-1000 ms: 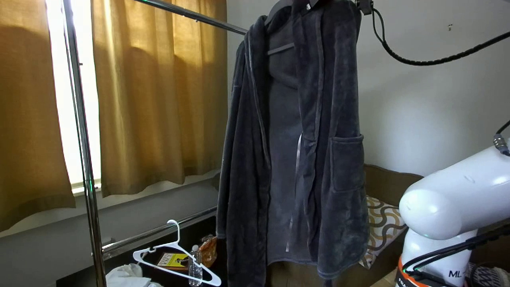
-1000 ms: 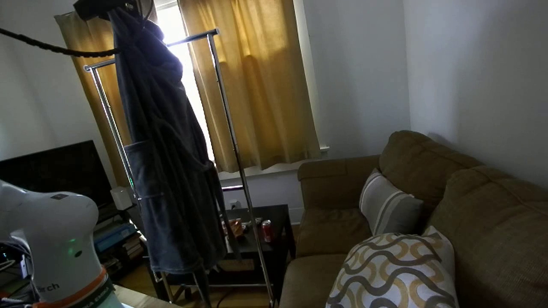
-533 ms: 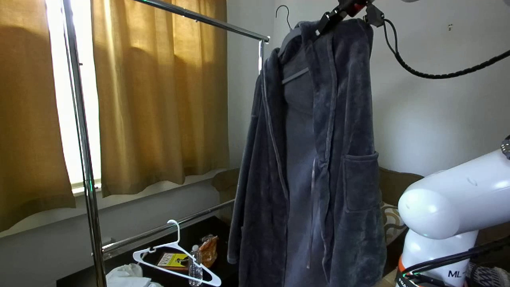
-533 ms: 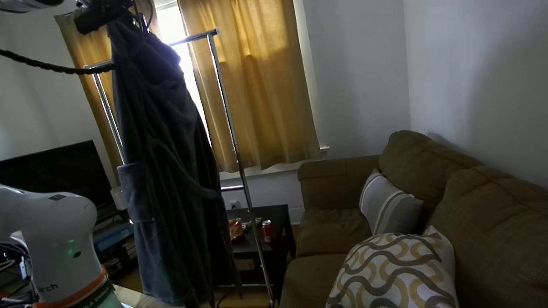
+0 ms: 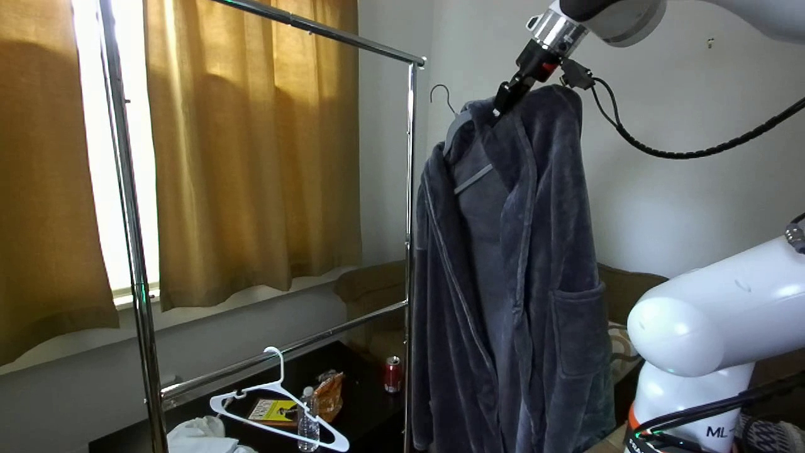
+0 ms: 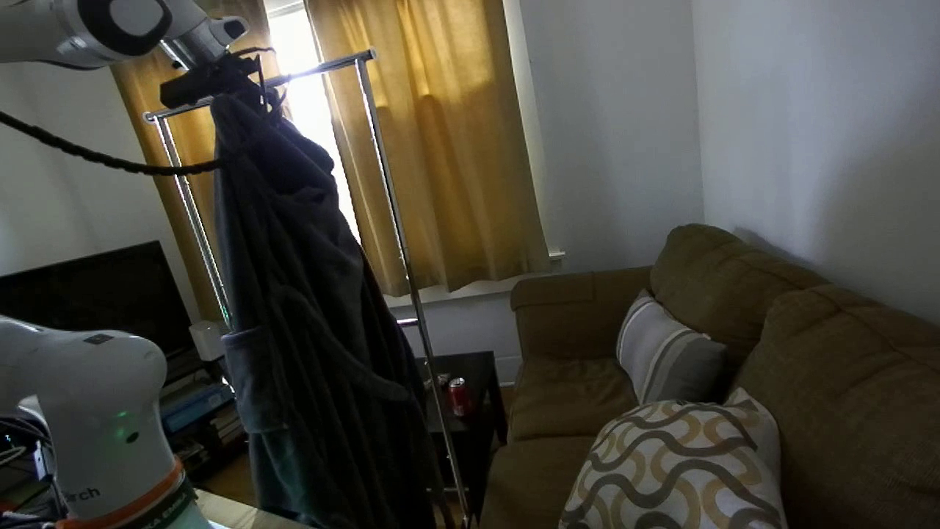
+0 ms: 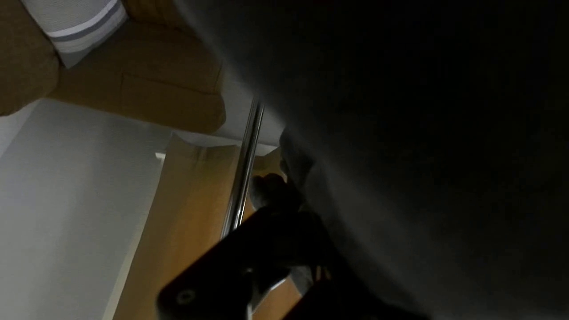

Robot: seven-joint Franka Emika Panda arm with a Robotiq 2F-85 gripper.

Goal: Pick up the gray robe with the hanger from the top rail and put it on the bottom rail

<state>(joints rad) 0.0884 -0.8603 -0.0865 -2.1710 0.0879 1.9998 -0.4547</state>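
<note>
since half a second ago you have brought the black end effector (image 5: pixel 495 114) and the long charcoal-gray plush robe (image 5: pixel 512 270) lower, and a red metal drink can (image 5: pixel 393 375), covered by the cloth then, now shows in an exterior view. your end effector pinches the robe near its collar; the wrist view is too dark for you to tell whether the gray hanger (image 5: pixel 457 131) with its thin dark hook is nipped too. the robe hangs in the air, that hook free of the shiny silver top rail (image 5: pixel 352 39). an upright chrome rack post (image 5: pixel 410 138) runs right along the robe's edge; you cannot tell whether they touch. on the thin metal bottom rail (image 5: pixel 349 325), a white plastic hanger (image 5: pixel 280 382) takes up some of the room. near it, a low black bench (image 5: pixel 368 412) carries the can, a clear plastic bottle (image 5: pixel 306 425), a crinkled orange bag (image 5: pixel 329 396) and a yellow-covered book (image 5: pixel 277 410). tan cloth curtains (image 5: pixel 251 157) hang beyond, and a brown fabric sofa (image 6: pixel 565 316) with a white-striped gray cushion (image 6: pixel 668 353) stands near the bench. a black ribbed cable (image 5: pixel 685 154) droops beside the robe.
</note>
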